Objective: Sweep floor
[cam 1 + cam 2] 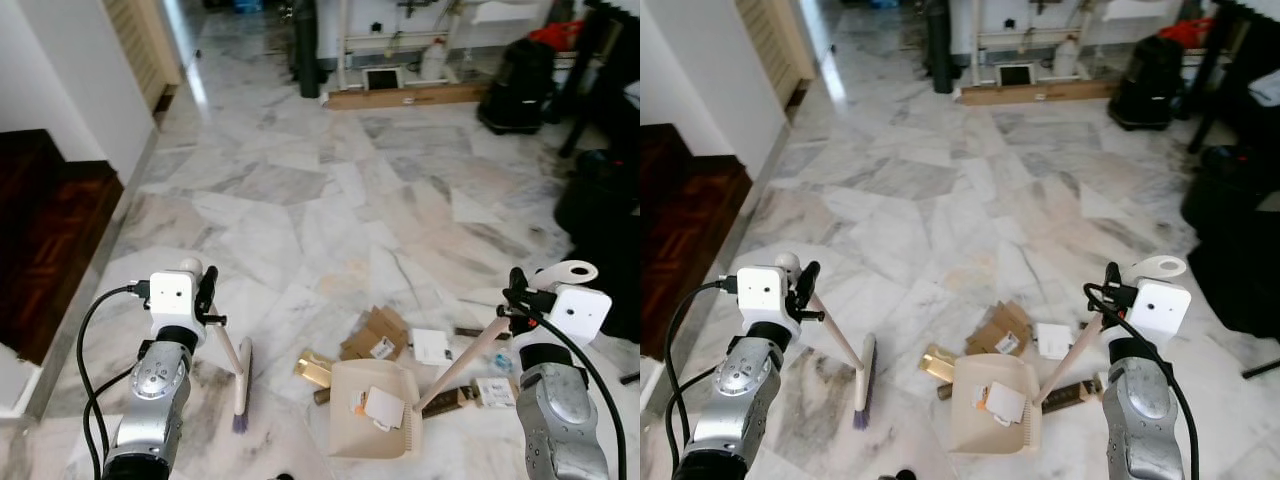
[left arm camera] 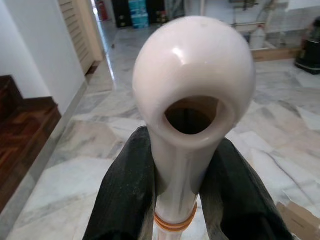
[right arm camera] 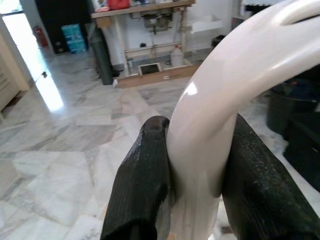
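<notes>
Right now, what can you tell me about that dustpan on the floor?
The dustpan is cream plastic, a scoop with a long pale handle slanting up to the right gripper, which clamps its looped top. It rests on the marble floor, with paper scraps inside, among cardboard scraps.

head stereo: down at marble floor | wrists: close on handles

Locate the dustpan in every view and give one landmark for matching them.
Left eye view: the dustpan lies low, right of centre; its handle rises to the right pincer.
Right eye view: dustpan low, near centre.
Left wrist view: not in it; that is the broom handle.
Right wrist view: its handle top, between the black fingers.
Shared landmark: the wooden plank.
</notes>
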Available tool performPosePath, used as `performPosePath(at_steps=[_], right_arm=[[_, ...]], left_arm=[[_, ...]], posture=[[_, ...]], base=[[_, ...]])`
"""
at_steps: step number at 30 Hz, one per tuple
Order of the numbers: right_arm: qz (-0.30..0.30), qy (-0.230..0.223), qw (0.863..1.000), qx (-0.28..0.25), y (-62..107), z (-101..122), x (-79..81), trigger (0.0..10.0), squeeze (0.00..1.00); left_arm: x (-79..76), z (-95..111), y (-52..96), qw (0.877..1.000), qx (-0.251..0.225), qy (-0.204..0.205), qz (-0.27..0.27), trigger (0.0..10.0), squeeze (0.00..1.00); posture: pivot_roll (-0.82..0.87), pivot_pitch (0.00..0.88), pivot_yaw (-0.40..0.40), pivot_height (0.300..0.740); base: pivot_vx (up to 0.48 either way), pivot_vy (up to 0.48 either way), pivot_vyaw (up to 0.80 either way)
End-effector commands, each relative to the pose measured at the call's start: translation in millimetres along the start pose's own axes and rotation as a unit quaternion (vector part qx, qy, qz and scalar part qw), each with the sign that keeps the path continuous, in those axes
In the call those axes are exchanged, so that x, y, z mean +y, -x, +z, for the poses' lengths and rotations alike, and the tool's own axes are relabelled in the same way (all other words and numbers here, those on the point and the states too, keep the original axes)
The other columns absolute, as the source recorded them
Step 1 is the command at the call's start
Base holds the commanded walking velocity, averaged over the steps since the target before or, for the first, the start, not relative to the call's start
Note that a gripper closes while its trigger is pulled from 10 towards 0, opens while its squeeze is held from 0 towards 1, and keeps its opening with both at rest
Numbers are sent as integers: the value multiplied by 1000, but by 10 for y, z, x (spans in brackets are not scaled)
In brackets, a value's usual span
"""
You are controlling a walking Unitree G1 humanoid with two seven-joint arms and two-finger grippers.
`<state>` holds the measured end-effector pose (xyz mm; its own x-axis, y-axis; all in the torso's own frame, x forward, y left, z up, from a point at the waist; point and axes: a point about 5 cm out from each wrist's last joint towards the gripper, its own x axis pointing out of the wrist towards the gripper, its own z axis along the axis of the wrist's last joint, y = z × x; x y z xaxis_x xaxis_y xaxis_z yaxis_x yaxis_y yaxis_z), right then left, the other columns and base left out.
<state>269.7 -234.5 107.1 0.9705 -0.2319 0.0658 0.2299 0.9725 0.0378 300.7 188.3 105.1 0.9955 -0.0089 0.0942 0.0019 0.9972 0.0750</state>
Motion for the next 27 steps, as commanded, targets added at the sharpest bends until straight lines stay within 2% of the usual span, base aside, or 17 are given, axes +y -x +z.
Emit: performPosePath(at_steps=[1, 11, 27], right_arm=[[4, -9, 1000, -25, -30, 117, 37, 10000, 0], [22, -8, 999, -29, -60, 139, 119, 10000, 0], [32, -5, 999, -27, -79, 137, 106, 10000, 0]], left_arm=[[-7, 133, -49, 1000, -24, -6, 1, 10000, 0], [5, 124, -39, 1000, -22, -6, 5, 10000, 0], [-73, 95, -16, 1000, -19, -1, 2, 10000, 0]], posture=[[-27, 89, 48, 740], [-27, 82, 48, 740], [-32, 33, 28, 740]], base=[[0, 0, 800], [0, 0, 800], [0, 0, 800]])
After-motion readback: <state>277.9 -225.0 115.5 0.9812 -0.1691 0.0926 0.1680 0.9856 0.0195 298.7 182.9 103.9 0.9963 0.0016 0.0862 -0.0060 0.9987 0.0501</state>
